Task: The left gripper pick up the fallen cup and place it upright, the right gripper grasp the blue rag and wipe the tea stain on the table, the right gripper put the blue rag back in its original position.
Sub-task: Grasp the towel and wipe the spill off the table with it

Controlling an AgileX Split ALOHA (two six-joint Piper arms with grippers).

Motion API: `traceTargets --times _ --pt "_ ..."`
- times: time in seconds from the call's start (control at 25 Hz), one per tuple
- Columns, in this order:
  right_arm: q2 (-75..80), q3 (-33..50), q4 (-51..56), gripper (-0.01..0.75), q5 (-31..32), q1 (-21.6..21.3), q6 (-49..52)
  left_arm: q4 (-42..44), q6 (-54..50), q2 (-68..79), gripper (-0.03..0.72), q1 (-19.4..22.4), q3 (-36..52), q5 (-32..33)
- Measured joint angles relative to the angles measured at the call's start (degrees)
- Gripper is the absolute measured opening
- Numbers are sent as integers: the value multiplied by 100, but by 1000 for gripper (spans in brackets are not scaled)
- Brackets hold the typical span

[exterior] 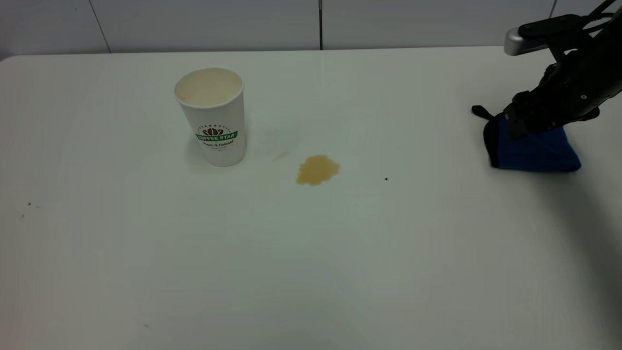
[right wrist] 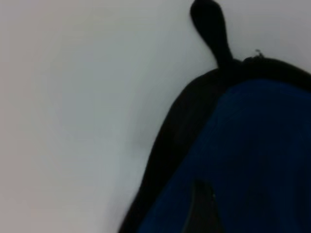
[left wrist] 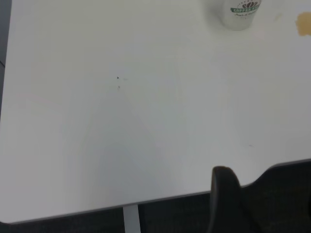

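Rag (exterior: 534, 151): right of tea stain (exterior: 317, 169); right gripper (exterior: 516, 127) lowered onto it, fingers still wide, whether closing cannot be told.
Advice: a firm pinch before the rag is dragged to the stain.

Cup (exterior: 212, 116) stood upright on the table (exterior: 311, 267), left of centre, mouth open, green logo facing the camera. Tea stain (exterior: 317, 170), a tan blotch, lay just right of it, faint smear between them. Blue rag (exterior: 534, 150) with black edging lay far right, partly under the right gripper (exterior: 517, 127).
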Motion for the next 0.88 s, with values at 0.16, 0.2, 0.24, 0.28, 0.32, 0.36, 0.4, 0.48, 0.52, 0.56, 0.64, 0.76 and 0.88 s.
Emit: traceTargets --times 0.16,0.2,0.24,0.28,0.32,0.36,0.4,0.48,0.52,0.56,0.64,0.76,0.88 --pt "221 -173 -5 592 -68 -59 -5 0 0 0 429 0 0 0" --pt "285 -201 -5 592 -68 -59 -5 0 0 0 429 0 0 0" --pt "338 -201 -5 591 -76 -59 -5 0 0 0 429 0 0 0" --pt "390 -201 -5 590 -65 -59 -5 0 0 0 429 0 0 0" --pt "442 -201 2 588 -65 -59 -5 0 0 0 429 0 0 0" --pt "460 -208 38 581 -60 -59 -5 0 0 0 429 0 0 0" --pt "465 -215 65 563 -60 -59 -5 0 0 0 429 0 0 0" --pt "482 -240 102 486 -15 -59 -5 0 0 0 429 0 0 0" --pt "482 -250 102 414 20 -59 -5 0 0 0 429 0 0 0" --pt "488 -247 107 327 30 -52 -5 0 0 0 429 0 0 0" --pt "493 -247 107 152 41 -52 -5 0 0 0 429 0 0 0" --pt "499 -252 107 45 26 -1 -5 0 0 0 429 0 0 0" --pt "519 -312 107 36 -43 181 -5 0 0 0 429 0 0 0"
